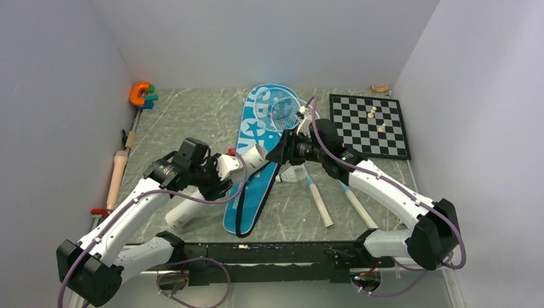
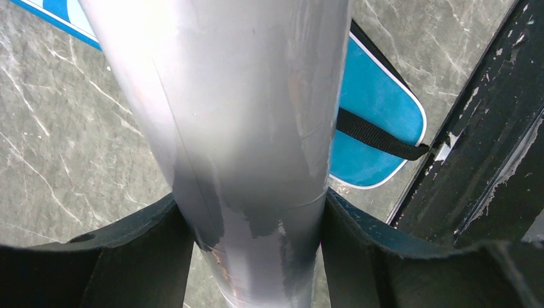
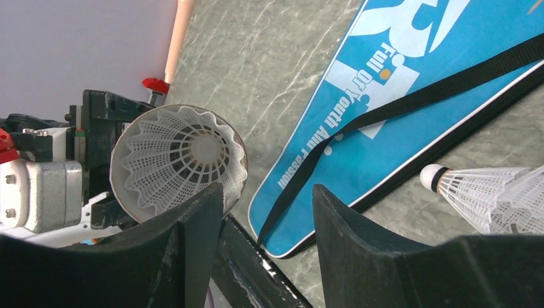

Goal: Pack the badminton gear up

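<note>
My left gripper (image 2: 256, 256) is shut on the long white tube (image 2: 237, 115), which slants up over the table in the top view (image 1: 181, 212). In the right wrist view the tube's open mouth holds a white shuttlecock (image 3: 183, 157). My right gripper (image 3: 266, 212) is open just in front of that mouth, nothing between its fingers. A second shuttlecock (image 1: 295, 174) lies on the table beside the blue bag (image 1: 253, 138). Two rackets lie with their heads (image 1: 283, 108) on the bag's wide end and their pale handles (image 1: 319, 204) pointing to the near right.
A chessboard (image 1: 369, 125) with a few pieces lies at the far right. An orange C-shaped toy (image 1: 140, 94) sits at the far left corner, and a wooden stick (image 1: 117, 176) lies along the left wall. A black rail (image 1: 289, 253) runs along the near edge.
</note>
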Robot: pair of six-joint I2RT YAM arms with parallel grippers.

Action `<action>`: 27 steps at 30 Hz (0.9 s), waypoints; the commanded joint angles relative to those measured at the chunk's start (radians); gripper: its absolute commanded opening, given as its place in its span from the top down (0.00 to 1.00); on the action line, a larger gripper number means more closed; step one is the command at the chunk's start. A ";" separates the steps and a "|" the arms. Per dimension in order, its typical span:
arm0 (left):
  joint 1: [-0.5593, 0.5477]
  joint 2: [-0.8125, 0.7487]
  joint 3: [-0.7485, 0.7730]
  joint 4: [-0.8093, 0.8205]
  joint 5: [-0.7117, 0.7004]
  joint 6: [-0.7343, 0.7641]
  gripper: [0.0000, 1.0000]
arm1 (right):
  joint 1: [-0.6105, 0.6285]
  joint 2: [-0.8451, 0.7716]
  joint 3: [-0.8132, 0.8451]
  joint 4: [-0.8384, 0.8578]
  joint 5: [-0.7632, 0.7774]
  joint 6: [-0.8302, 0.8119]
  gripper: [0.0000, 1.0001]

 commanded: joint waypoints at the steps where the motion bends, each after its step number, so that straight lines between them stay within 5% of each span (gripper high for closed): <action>1: 0.001 -0.016 0.062 0.005 0.042 0.000 0.36 | 0.031 0.056 0.066 0.032 -0.030 -0.026 0.42; 8: 0.001 -0.016 0.041 0.012 0.038 0.007 0.35 | 0.043 0.093 0.164 -0.008 -0.048 -0.043 0.25; 13: 0.002 -0.019 -0.013 0.031 0.012 0.024 0.35 | -0.058 -0.004 0.136 -0.074 -0.008 -0.040 0.12; 19: 0.001 -0.031 -0.044 0.036 0.001 0.032 0.35 | -0.206 -0.105 -0.010 -0.115 0.008 -0.045 0.12; 27: 0.001 -0.034 -0.036 0.021 0.013 0.033 0.35 | -0.213 -0.019 -0.157 -0.043 0.070 -0.068 0.20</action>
